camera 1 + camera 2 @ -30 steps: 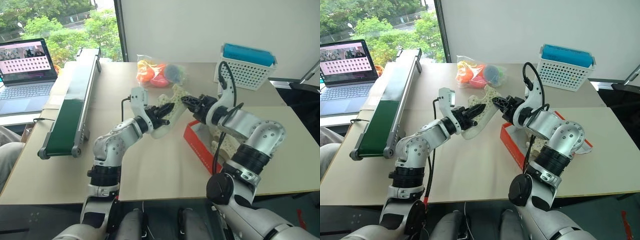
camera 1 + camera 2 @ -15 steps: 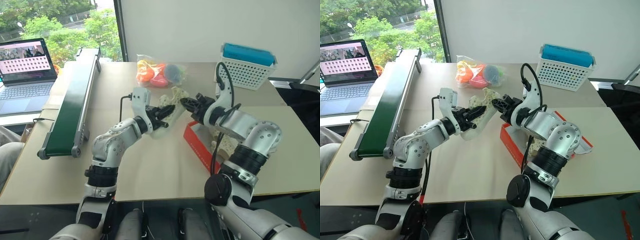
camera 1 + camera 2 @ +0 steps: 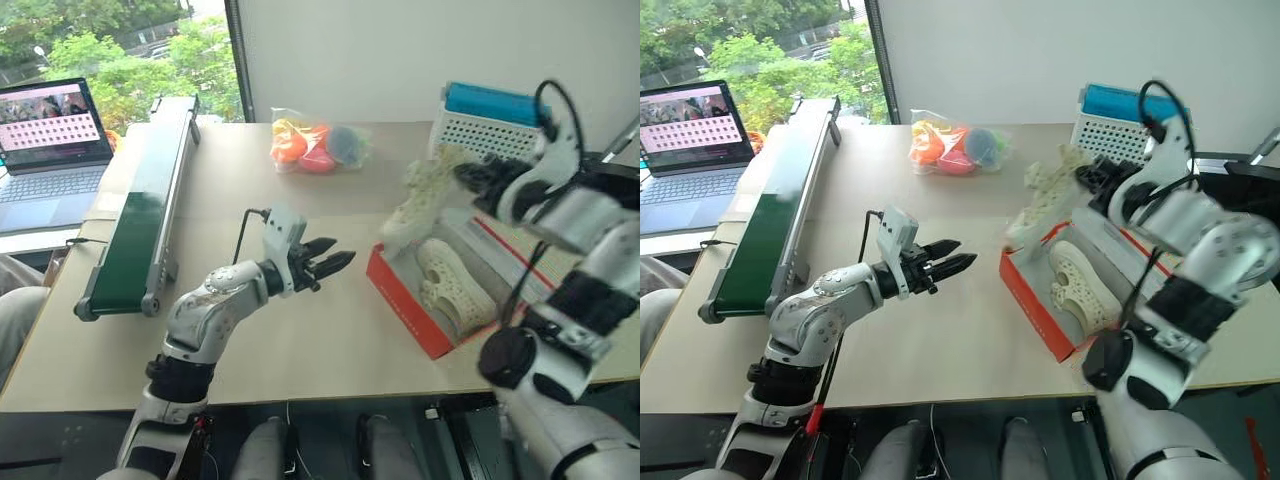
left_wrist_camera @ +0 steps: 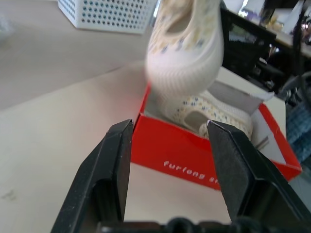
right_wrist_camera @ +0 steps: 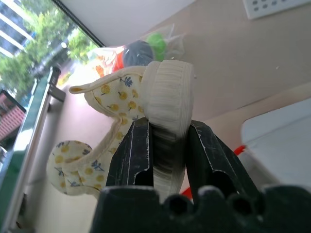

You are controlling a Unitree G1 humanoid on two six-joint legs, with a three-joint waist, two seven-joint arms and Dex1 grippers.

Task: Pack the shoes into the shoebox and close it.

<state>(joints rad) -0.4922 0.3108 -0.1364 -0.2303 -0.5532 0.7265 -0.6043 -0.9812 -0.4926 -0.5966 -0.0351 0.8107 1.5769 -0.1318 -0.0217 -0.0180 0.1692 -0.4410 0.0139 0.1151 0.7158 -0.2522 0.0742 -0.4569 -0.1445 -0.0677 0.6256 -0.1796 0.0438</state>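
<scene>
Altogether two shoes, one shoebox [image 3: 405, 300].
One shoe [image 3: 450, 285] lay inside; right gripper [image 5: 167, 145] clamped the other shoe [image 3: 415, 200]; left gripper [image 3: 335, 262] gaped, empty.

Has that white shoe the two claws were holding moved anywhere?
Yes. The shoe, now held by the right gripper alone, has swung toward the white basket, above the shoebox.

Right gripper [image 3: 462, 172] holds one shoe [image 3: 418, 205] above the shoebox [image 3: 400, 291].

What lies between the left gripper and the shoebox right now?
Bare tabletop: in the eye views nothing lies between the open left gripper and the shoebox.
</scene>
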